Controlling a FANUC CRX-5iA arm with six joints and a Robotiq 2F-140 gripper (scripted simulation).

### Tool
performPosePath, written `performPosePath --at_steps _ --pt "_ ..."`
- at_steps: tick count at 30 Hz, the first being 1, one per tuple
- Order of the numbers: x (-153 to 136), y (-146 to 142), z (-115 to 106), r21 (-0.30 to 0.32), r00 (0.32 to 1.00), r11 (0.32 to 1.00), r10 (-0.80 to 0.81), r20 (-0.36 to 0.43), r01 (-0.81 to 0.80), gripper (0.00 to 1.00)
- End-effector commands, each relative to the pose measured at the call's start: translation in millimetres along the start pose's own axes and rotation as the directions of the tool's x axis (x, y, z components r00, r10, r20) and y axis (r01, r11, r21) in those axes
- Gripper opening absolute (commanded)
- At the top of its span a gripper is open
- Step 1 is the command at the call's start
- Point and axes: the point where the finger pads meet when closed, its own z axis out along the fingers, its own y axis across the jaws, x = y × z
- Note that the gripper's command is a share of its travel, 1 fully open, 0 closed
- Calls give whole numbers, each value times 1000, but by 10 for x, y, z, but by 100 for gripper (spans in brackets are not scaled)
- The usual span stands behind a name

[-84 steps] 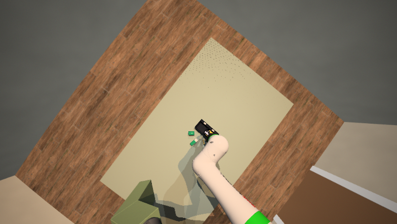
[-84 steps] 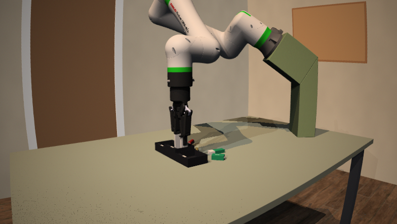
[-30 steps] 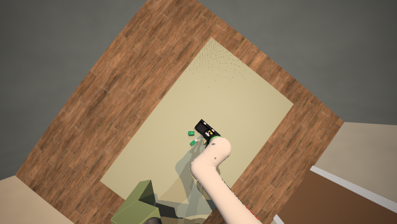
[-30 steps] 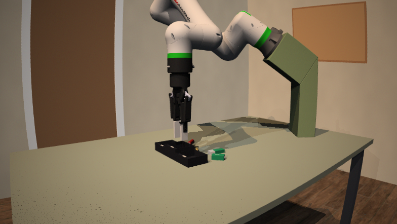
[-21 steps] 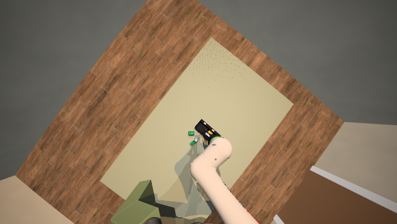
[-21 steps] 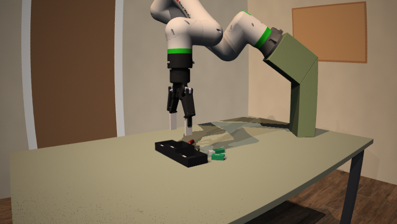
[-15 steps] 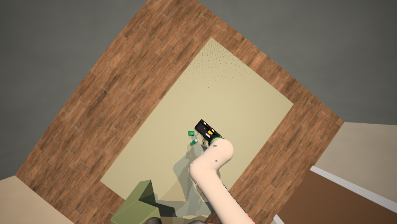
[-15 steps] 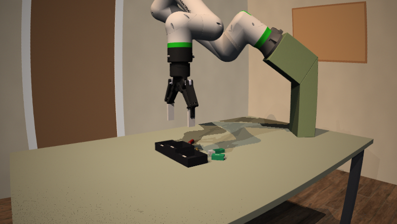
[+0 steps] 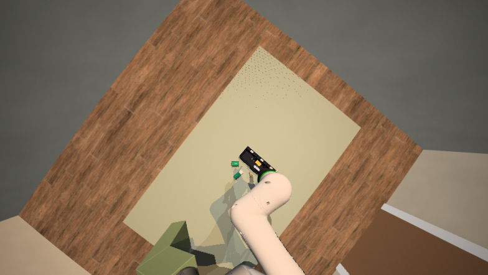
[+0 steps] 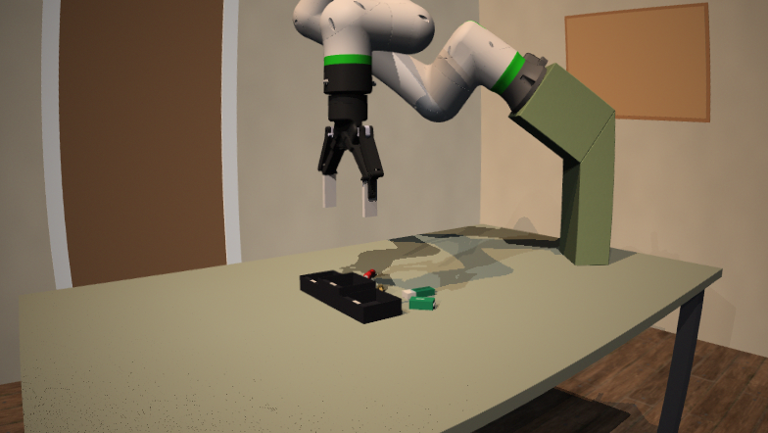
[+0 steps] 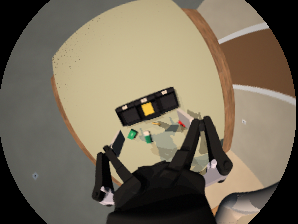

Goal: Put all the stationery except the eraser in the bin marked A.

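A row of black bins [image 10: 349, 295] stands on the table; it also shows in the top view [image 9: 256, 160] and the wrist view [image 11: 148, 108]. I cannot read the bin marks. A yellow item [image 9: 258, 163] lies in the middle compartment, seen too in the wrist view [image 11: 147, 108]. The compartments on both sides of it are empty. My gripper [image 10: 348, 207] hangs high above the bins, open and empty; its fingers spread wide in the wrist view [image 11: 161, 183]. A green block [image 10: 421, 304], a green and white piece [image 10: 418, 292], a small brass thing [image 10: 380, 288] and a red item [image 10: 368, 272] lie on the table beside the bins.
The arm's green pedestal [image 10: 583, 161] stands at the far right of the table. The arm's elbow [image 9: 262, 198] covers part of the bins' near end in the top view.
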Motion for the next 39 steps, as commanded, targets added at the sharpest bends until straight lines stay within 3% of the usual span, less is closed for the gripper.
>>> performPosePath --at_steps 1,5,39 --pt "2 0 -139 0 1000 1000 0 0 0 100" --pt "2 0 -293 0 1000 1000 0 0 0 100" --pt "2 0 -293 0 1000 1000 0 0 0 100"
